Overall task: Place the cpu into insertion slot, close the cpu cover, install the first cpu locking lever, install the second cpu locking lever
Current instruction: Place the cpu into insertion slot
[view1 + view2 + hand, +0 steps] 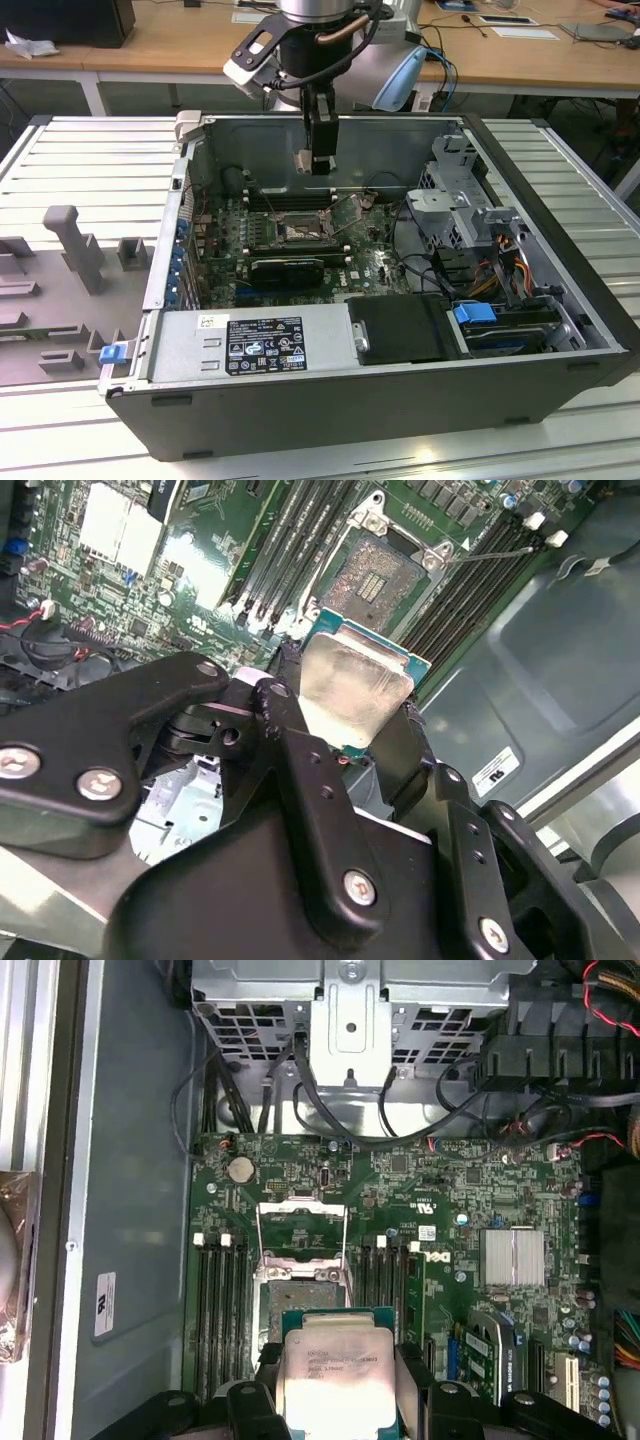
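Fingers (295, 750) clamped on cpu (355, 692), bare insertion slot (378, 575) beyond, first wrist view shows cpu cover (303, 1206) raised open.

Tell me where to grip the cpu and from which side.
Grip the cpu by two opposite thin edges, from above, as the gripper does now. It is thin and flat, and its underside must stay free for the insertion slot.

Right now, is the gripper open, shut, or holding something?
Gripper: shut on the cpu, held above the board, not yet in the insertion slot.
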Action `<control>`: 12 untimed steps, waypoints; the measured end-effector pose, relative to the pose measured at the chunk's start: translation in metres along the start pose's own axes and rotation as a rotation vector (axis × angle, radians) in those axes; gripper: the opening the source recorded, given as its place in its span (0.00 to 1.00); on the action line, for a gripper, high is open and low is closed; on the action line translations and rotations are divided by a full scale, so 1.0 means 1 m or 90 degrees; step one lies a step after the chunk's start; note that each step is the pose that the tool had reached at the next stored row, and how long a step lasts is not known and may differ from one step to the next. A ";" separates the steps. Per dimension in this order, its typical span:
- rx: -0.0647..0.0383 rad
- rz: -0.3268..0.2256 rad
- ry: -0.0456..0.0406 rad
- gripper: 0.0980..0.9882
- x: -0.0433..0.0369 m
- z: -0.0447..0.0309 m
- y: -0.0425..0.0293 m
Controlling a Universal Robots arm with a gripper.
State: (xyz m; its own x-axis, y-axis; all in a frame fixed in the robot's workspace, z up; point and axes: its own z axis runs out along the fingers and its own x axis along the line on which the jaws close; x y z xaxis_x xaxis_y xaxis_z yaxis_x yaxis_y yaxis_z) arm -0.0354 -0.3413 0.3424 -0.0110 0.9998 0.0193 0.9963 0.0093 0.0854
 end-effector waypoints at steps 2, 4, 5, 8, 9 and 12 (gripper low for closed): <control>0.000 0.008 -0.0006 0.48 0.0000 0.0004 0.0000; 0.000 0.020 -0.0019 0.48 0.0000 0.0009 -0.0001; 0.000 0.025 -0.0023 0.48 0.0000 0.0012 -0.0001; -0.001 0.037 -0.0039 0.48 -0.0001 0.0043 -0.0004; -0.001 0.038 -0.0040 0.48 -0.0001 0.0053 -0.0004; -0.001 0.039 -0.0041 0.48 -0.0001 0.0078 -0.0006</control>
State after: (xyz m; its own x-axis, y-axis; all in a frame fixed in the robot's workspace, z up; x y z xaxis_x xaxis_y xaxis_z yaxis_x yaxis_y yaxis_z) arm -0.0353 -0.3413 0.3346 0.0505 0.9986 0.0181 0.9950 -0.0519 0.0854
